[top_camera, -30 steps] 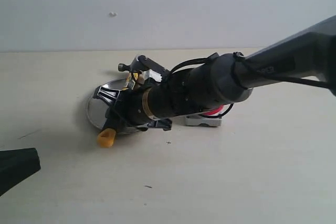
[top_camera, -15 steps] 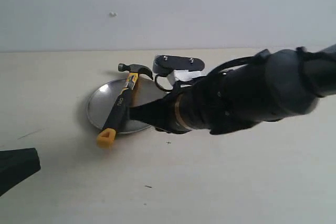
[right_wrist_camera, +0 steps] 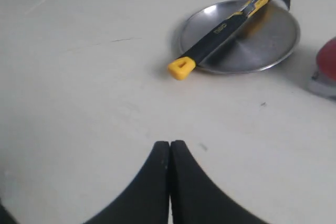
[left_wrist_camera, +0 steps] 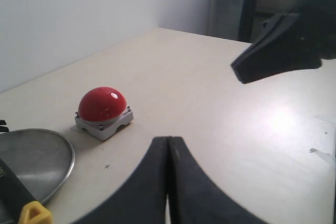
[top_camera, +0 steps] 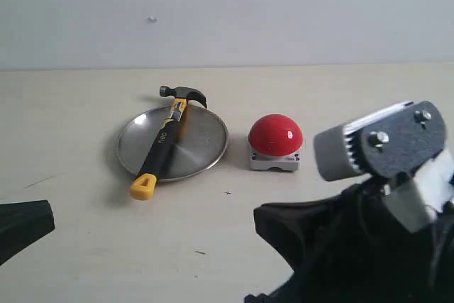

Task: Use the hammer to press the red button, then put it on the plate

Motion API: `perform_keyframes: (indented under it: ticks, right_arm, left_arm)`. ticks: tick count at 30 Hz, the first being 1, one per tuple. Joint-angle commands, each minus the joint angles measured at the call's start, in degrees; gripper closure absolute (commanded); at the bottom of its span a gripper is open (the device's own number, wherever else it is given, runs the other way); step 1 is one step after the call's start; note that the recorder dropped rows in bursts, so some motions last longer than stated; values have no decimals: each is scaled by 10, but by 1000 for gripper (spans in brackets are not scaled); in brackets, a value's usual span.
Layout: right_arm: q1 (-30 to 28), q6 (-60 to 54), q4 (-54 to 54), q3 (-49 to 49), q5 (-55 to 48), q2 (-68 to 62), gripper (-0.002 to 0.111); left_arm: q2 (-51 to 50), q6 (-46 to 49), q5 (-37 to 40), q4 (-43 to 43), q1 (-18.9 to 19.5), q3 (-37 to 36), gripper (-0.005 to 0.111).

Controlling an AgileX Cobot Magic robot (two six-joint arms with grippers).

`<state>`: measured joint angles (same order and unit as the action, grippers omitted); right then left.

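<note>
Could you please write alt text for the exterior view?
A hammer lies across a silver plate, yellow end overhanging the rim, a red button beside it on a pale table. A dark robot arm fills the lower right.

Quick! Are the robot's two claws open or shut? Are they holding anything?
Left gripper: shut, holding nothing.
Right gripper: shut, holding nothing; the hammer lies across the plate.

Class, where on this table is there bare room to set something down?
Free: the table left of the plate, and the strip in front of plate and red button. Crowded: the plate, crossed by the hammer.
</note>
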<state>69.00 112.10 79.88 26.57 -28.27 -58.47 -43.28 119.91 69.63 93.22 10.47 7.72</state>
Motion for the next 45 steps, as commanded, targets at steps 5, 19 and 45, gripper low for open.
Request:
perform_keyframes:
  ticks: [5,19,45]
  right_arm:
    - [6,1,-60,-10,49,79,108]
    - [0,-93,-15,-10,18,105,108]
    - [-674,-206,-93,-176,233,538,108]
  left_arm:
    - [2,2,3,3,-3,3,107]
    - [2,2,3,3,-3,3,107]
    - [2,2,3,3,-3,3,107]
